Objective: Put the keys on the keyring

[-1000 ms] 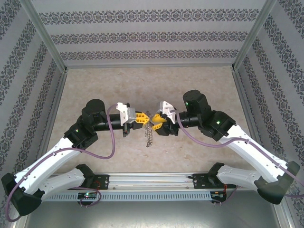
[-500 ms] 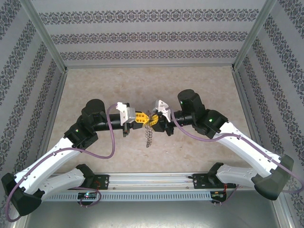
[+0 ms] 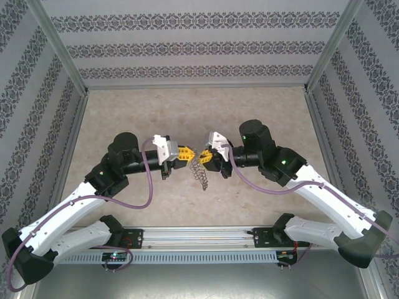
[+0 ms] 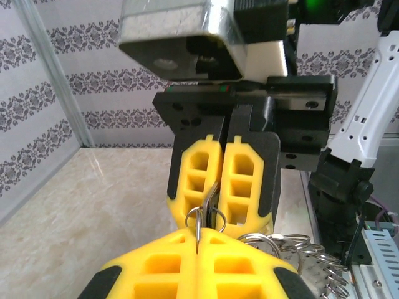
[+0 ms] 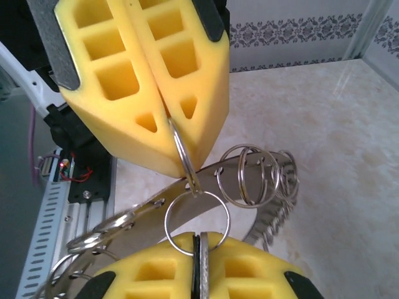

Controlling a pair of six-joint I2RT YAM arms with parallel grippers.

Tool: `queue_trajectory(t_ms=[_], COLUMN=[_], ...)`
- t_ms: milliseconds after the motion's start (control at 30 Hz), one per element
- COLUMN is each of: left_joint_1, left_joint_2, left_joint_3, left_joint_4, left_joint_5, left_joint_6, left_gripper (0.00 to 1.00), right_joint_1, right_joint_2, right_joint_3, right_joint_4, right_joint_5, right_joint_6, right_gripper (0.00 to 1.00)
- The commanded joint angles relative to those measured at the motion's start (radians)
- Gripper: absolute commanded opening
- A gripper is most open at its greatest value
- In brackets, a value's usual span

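Both grippers meet tip to tip above the table's middle. My left gripper (image 3: pixel 189 155) (image 4: pixel 197 240) is shut on a thin steel keyring (image 5: pixel 182 151) held edge-on between its yellow fingers (image 5: pixel 143 81). My right gripper (image 3: pixel 201 159) (image 5: pixel 199 242) is shut on a flat key with a second ring (image 5: pixel 197 222) looped round it; its fingers (image 4: pixel 221 180) face the left wrist camera. The keys (image 3: pixel 200 175) (image 5: pixel 262 187) hang below as a curved toothed silver band carrying several small rings (image 5: pixel 252 176). The left gripper's keyring hooks into a hole of that band.
The beige marble-look table (image 3: pixel 262 112) lies under the keys, walled by patterned panels (image 3: pixel 193 43) on three sides. A metal rail (image 3: pixel 199 235) with the arm bases runs along the near edge.
The right gripper went left against the left gripper, then drew back right. The hanging keys swung from lower left to the right. The left arm stayed nearly still.
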Motion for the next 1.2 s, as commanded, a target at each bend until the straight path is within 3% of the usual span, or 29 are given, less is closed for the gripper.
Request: queue_trajectory(t_ms=[0, 100, 167, 267, 400, 733, 933, 1067, 1167], left_joint_1=[0.01, 0.01, 0.01, 0.01, 0.01, 0.01, 0.01, 0.012, 0.012], left_joint_2=[-0.028, -0.013, 0.0, 0.008, 0.008, -0.081, -0.126, -0.143, -0.157], left_joint_3=[-0.021, -0.045, -0.071, -0.117, -0.164, -0.237, -0.253, -0.251, -0.248], left_joint_4=[0.043, 0.034, 0.051, 0.104, 0.131, 0.066, 0.023, -0.003, -0.003], left_joint_5=[-0.086, -0.109, -0.114, -0.148, -0.273, -0.493, -0.621, -0.656, -0.649], left_joint_6=[0.02, 0.017, -0.003, -0.056, -0.131, -0.156, -0.176, -0.175, -0.173], left_gripper=[0.0, 0.0, 0.09, 0.32, 0.45, 0.55, 0.58, 0.61, 0.62], right_joint_1=[-0.026, -0.031, -0.032, -0.044, -0.066, -0.119, -0.155, -0.173, -0.177], right_joint_2=[0.002, 0.05, 0.096, 0.171, 0.293, 0.69, 0.98, 1.156, 1.221], right_joint_3=[0.045, 0.102, 0.153, 0.221, 0.329, 0.698, 1.028, 1.23, 1.266], right_joint_4=[-0.081, -0.145, -0.188, -0.239, -0.317, -0.417, -0.484, -0.515, -0.496], right_joint_5=[0.069, 0.105, 0.131, 0.157, 0.185, 0.194, 0.153, 0.083, 0.054], right_joint_6=[-0.035, -0.053, -0.06, -0.053, -0.043, -0.057, -0.042, -0.009, 0.02], right_gripper=[0.0, 0.0, 0.0, 0.0, 0.0, 0.0, 0.0, 0.0, 0.0])
